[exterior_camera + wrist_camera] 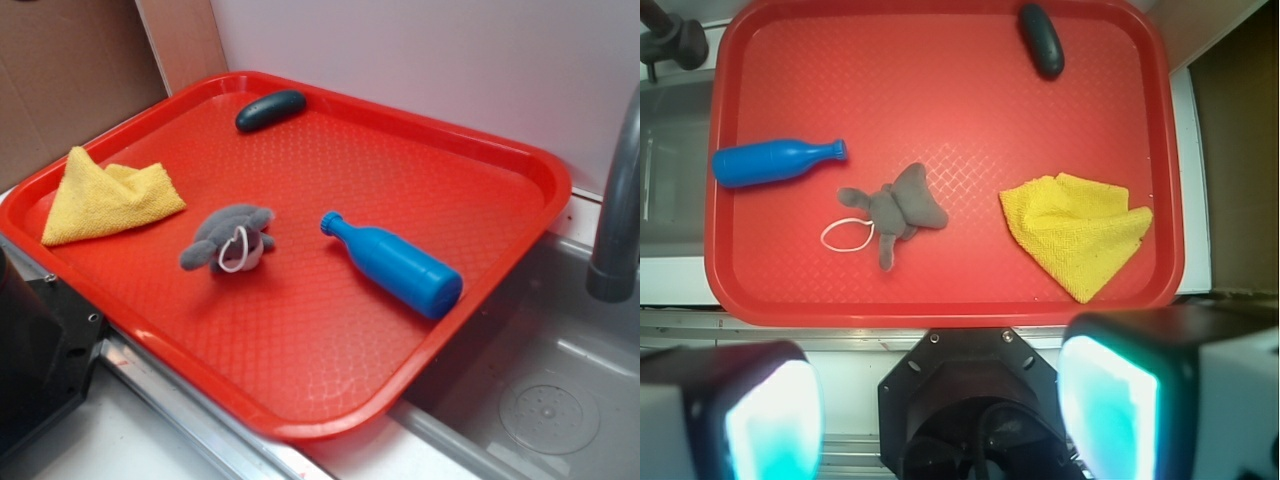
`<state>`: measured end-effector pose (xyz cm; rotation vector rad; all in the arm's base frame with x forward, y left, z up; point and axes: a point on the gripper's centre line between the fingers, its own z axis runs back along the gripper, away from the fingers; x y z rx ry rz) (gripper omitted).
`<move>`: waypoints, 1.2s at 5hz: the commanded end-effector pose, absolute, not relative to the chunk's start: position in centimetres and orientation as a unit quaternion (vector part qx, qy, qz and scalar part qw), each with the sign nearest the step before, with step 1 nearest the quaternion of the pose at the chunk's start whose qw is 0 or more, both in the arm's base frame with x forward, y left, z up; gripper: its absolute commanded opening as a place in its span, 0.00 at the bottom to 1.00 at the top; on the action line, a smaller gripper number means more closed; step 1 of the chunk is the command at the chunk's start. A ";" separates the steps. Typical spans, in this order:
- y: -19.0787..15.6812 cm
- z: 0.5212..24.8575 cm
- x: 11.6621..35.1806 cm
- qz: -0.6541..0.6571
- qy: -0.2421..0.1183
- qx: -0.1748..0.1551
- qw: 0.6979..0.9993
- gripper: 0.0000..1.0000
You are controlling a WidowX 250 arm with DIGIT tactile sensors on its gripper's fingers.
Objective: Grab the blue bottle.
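The blue bottle (394, 265) is lying on the red tray (300, 400), right of the grey plush (228, 238). The gripper (940, 410) is waiting with jaws wide, holding nothing.

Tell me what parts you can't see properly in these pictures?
- Gripper: wrist view shows only blurred fingers at the bottom edge; tips cut off.
- Robot arm: exterior view, a dark shape cropped at the left edge.
- Faucet: top cut off by the right edge.
- Blue bottle: underside hidden against the tray.
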<state>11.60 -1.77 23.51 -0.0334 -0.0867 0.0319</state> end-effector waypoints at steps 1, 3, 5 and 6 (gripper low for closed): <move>-1.8 23.5 11.6 0.016 -0.043 -0.017 0.999 1.00; -4.1 22.7 12.2 -0.202 -0.063 -0.054 0.976 1.00; -7.0 19.9 16.3 -0.382 -0.092 -0.043 0.919 1.00; -8.9 18.1 18.2 -0.455 -0.094 -0.029 0.885 1.00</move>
